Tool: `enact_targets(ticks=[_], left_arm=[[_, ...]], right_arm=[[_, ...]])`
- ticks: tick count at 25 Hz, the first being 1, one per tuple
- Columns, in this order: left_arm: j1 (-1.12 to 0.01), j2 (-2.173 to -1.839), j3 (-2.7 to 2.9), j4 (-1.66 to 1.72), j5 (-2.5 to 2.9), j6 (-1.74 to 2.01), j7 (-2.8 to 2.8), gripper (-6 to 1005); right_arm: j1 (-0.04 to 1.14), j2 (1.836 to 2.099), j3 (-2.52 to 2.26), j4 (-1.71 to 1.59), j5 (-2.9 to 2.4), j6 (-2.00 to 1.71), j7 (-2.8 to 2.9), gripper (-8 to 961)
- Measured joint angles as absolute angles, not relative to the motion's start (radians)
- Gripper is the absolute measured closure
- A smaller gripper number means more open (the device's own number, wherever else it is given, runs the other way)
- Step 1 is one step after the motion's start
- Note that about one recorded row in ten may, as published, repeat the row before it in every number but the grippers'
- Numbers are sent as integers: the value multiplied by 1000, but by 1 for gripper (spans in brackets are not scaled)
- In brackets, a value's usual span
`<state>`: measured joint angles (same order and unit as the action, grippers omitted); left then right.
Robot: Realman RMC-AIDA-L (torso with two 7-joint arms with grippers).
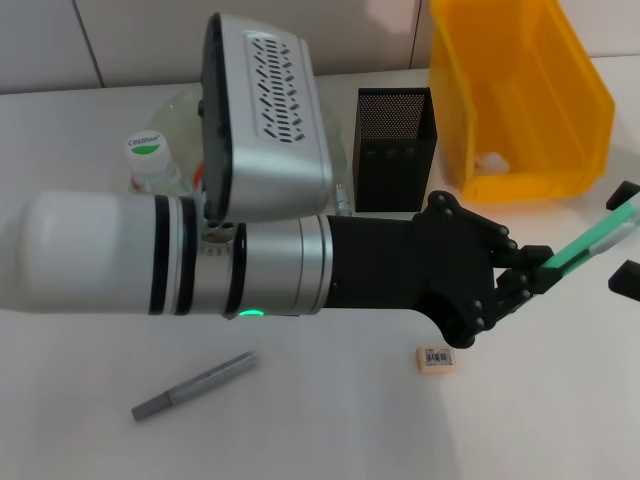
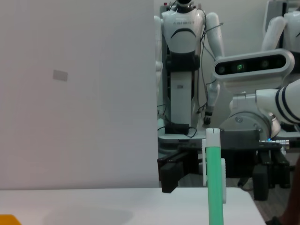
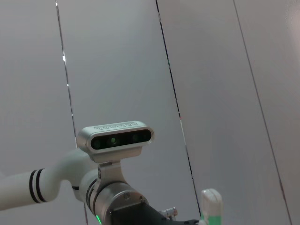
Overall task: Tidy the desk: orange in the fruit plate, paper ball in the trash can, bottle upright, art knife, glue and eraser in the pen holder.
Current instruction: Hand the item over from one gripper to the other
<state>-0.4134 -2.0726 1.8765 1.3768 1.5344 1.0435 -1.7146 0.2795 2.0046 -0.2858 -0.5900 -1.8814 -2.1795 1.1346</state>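
Observation:
My left arm reaches across the desk (image 1: 300,420), and its gripper (image 1: 535,265) is shut on a green stick with a white cap (image 1: 590,235), the art knife by its look. The cap end points at my right gripper (image 1: 625,237) at the right edge, which stands open with a finger on either side of it. The left wrist view shows the stick (image 2: 214,187) between those fingers (image 2: 171,171). A grey pen-shaped stick (image 1: 195,385) and the eraser (image 1: 438,358) lie on the near desk. The pen holder (image 1: 395,150) stands beside the trash can (image 1: 520,90), with the paper ball (image 1: 490,160) inside. The bottle (image 1: 147,147) stands upright behind my arm.
The fruit plate (image 1: 185,100) shows only as a pale rim behind my left wrist camera (image 1: 265,110). A red sliver of the orange (image 1: 198,178) peeks out there. A small silver item (image 1: 343,200) lies left of the pen holder.

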Motion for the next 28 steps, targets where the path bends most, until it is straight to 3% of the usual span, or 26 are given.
enact_targets(ticks=[11, 20, 28], left_arm=[[-437, -2072, 1838, 1323, 1481, 1128, -1679, 908], [-458, -2073, 1828, 1278, 1476, 1142, -1670, 908], [-462, -2073, 1824, 1266, 1452, 1150, -1648, 908]], right_arm=[[297, 1990, -350, -601, -1872, -2184, 1178, 169], [315, 1990, -354, -601, -1870, -2190, 1190, 506], [317, 1994, -363, -596, -1844, -2190, 1188, 510]])
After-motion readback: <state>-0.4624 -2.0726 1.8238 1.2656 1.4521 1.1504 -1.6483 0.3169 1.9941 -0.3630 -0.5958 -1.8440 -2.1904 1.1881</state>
